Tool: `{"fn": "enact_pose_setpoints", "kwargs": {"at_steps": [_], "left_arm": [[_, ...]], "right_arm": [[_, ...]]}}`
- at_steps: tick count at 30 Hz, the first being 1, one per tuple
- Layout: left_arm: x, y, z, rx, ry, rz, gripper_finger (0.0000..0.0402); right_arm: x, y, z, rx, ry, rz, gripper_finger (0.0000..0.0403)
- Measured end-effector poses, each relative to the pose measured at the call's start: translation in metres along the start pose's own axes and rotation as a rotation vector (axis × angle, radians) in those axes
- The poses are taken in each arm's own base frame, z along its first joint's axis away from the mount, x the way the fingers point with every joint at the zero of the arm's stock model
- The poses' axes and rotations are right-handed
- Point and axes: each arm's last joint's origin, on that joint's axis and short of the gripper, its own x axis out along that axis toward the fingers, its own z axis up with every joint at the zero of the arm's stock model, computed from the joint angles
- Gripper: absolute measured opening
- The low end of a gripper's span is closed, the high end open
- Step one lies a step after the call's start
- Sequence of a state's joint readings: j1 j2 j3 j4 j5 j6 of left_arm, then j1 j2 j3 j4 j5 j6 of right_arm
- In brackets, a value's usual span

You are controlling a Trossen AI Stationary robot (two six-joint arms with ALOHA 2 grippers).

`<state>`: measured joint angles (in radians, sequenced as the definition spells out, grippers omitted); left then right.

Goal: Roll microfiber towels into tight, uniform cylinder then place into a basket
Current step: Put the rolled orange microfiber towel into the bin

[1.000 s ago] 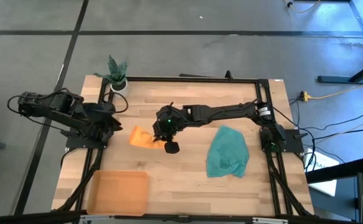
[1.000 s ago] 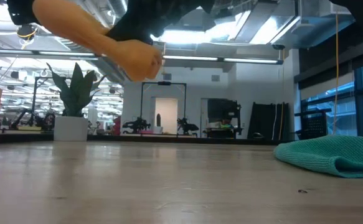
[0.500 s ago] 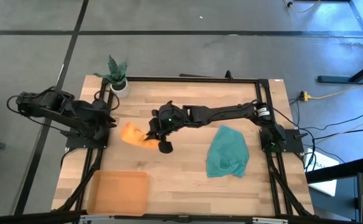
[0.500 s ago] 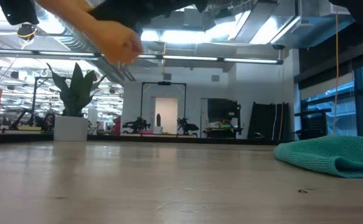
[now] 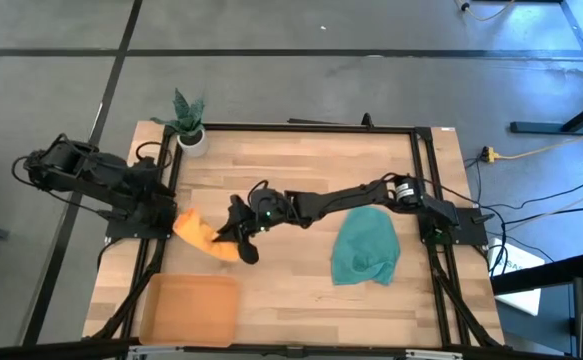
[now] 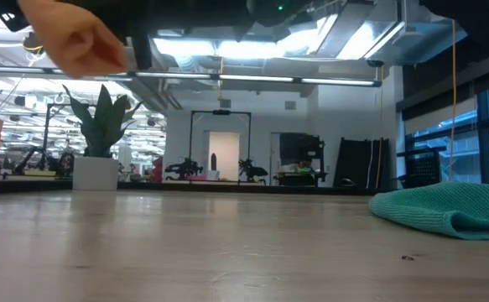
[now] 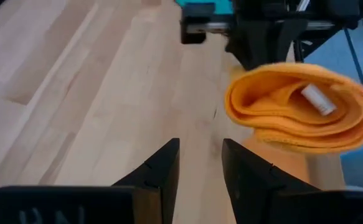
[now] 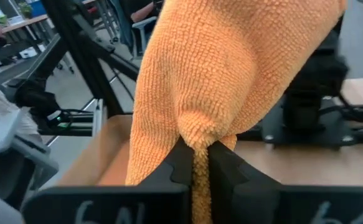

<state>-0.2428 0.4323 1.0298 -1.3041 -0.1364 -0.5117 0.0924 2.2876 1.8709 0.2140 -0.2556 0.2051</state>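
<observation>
Table: a pale wooden table [image 5: 291, 160] made of long boards, with a black frame round its edge.
Floor: grey floor [image 5: 291, 60] lies all around the table.
Room: in the low view there is a big hall behind the table, with bright ceiling lights [image 6: 252, 46], a doorway [image 6: 221, 155] far back, and big windows [image 6: 445, 151] on one side.
Plant: a small green plant in a white pot [image 5: 187, 130] stands at a far corner of the table.
Orange towel: the rolled orange towel [image 5: 203, 236] hangs up in the air above the table, near the left arm, with its open end showing a white tag in the left wrist view.
Right gripper: the right gripper [image 5: 233, 232] reaches far across the table, and its fingers are pinched tight on the orange towel.
Left gripper: the left gripper [image 7: 200, 163] waits at the left edge of the table, just beside the orange towel, with its fingers apart and nothing between them.
Teal towel: the teal towel [image 5: 365, 245] lies in a soft heap on the right part of the table, well apart from the orange one.
Basket: the orange-tan basket [image 5: 191, 308] sits at the near left corner of the table, near the hanging orange towel.
</observation>
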Motion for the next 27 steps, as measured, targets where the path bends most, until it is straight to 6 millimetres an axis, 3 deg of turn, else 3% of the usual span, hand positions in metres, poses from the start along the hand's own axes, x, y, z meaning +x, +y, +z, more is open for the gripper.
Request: {"fn": "enact_pose_setpoints", "kwargs": {"at_steps": [7,15,20,27], "left_arm": [[-0.003,0.003,-0.004,0.009,0.007,0.003,0.011],[-0.003,0.002,-0.004,0.043,0.022,-0.025,0.011],[-0.003,0.001,-0.005,0.054,0.031,-0.039,0.011],[-0.003,0.002,-0.007,0.057,0.051,-0.029,0.011]], "right_arm": [[0.012,0.019,-0.009,-0.003,-0.068,0.05,0.0021],[0.032,0.019,-0.035,0.029,-0.223,0.079,0.0021],[0.045,0.021,-0.055,0.036,-0.214,0.104,0.0021],[0.069,0.024,-0.06,0.023,-0.211,0.224,0.0021]]}}
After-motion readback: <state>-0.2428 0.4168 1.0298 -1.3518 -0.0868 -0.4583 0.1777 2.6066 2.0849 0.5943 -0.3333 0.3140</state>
